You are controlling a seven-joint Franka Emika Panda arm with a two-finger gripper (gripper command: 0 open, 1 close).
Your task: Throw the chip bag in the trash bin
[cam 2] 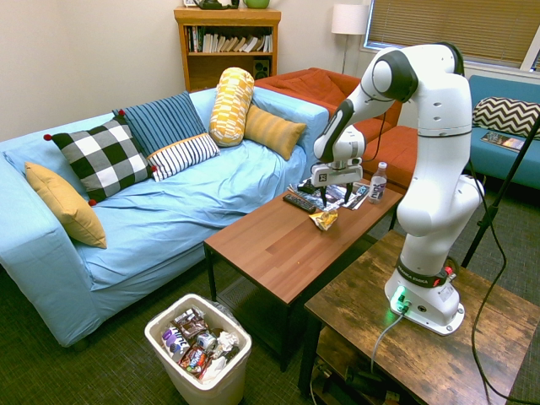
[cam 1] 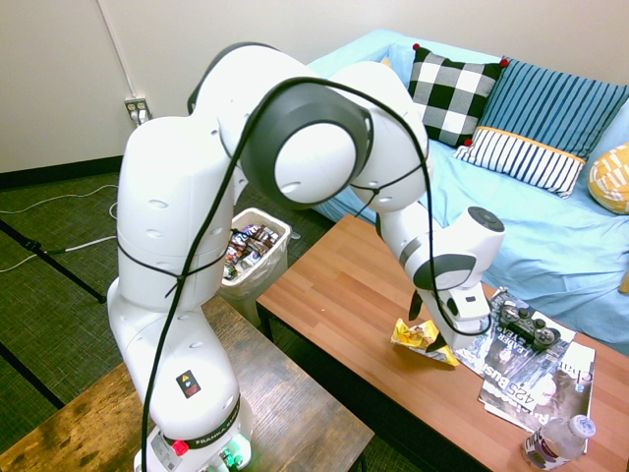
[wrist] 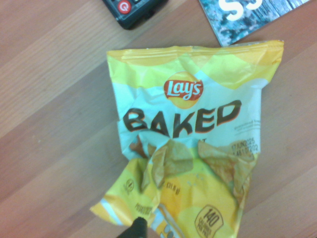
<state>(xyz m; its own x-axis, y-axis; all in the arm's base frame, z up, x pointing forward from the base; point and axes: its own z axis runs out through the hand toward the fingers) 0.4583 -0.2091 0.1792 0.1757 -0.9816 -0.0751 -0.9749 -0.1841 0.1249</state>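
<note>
I have the gripper (cam 2: 335, 199) pointing straight down, jaws apart, just over the chip bag (cam 1: 424, 339) lying flat on the coffee table (cam 2: 278, 245) so I can pinch its crumpled foil; the trash bin (cam 2: 199, 351) waits on the floor, well apart.

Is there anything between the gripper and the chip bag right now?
Nothing visible. The open gripper hangs right above the chip bag, which lies bare on the coffee table. The remote and magazines sit beside it, not over it.
</note>
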